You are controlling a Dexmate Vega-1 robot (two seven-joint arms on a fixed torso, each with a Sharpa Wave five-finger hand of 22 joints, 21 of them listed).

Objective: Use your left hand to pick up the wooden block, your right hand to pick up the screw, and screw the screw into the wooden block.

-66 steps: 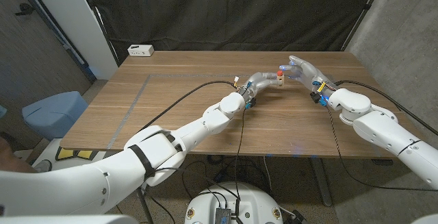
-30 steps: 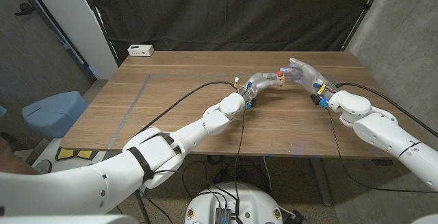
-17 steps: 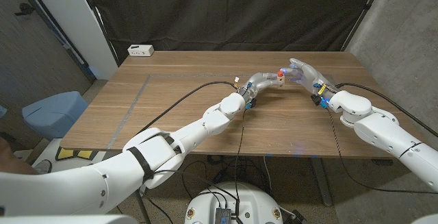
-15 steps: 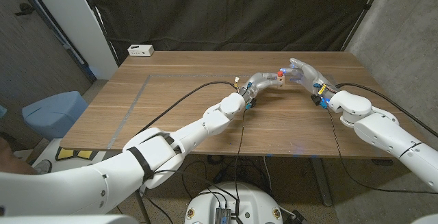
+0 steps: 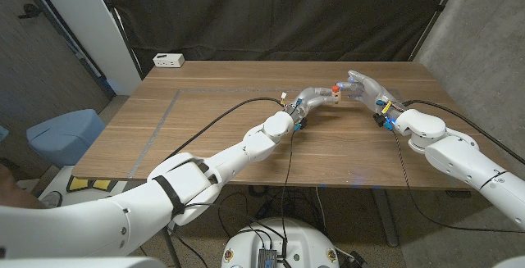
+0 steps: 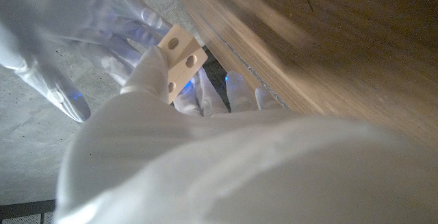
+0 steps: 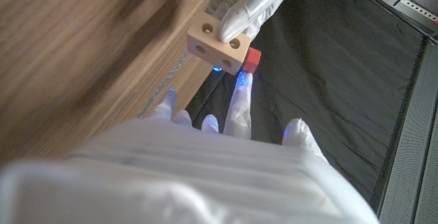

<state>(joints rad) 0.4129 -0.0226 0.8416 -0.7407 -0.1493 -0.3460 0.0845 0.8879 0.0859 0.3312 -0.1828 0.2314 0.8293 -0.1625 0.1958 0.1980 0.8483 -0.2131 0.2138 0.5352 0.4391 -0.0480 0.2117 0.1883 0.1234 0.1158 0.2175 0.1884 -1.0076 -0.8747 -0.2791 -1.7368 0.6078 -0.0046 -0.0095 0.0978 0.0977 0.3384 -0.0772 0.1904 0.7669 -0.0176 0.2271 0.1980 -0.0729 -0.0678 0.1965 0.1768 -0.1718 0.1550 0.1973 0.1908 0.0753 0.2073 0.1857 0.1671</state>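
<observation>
Over the far half of the wooden table [image 5: 205, 129], a little toward two o'clock from its middle, the two hands meet in the air. The left hand [image 5: 314, 97] holds the wooden block [image 5: 335, 96] up off the tabletop, its fingers [image 7: 248, 8] closed round the block's end; the right wrist view shows one of them lying across the top of the block [image 7: 217, 43] between two round holes. In the left wrist view the block [image 6: 178, 60] is a pale bar with drilled holes, pinched at the tip of the hand.

The right hand [image 5: 366, 87] stands just at three o'clock of the block, touching or nearly so. A red screw head [image 5: 335, 85] sits at the block's upper end; the right wrist view shows it as a red piece [image 7: 252, 60] against the block's far corner, with a right fingertip [image 7: 241, 95] reaching up to it. Whether the right fingers truly pinch the screw I cannot tell; the others are spread and fairly straight.

At eleven o'clock, near the table's far left corner, lies a white power strip [image 5: 168, 59]. Black cables [image 5: 215, 120] trail across the wood along the left arm.
</observation>
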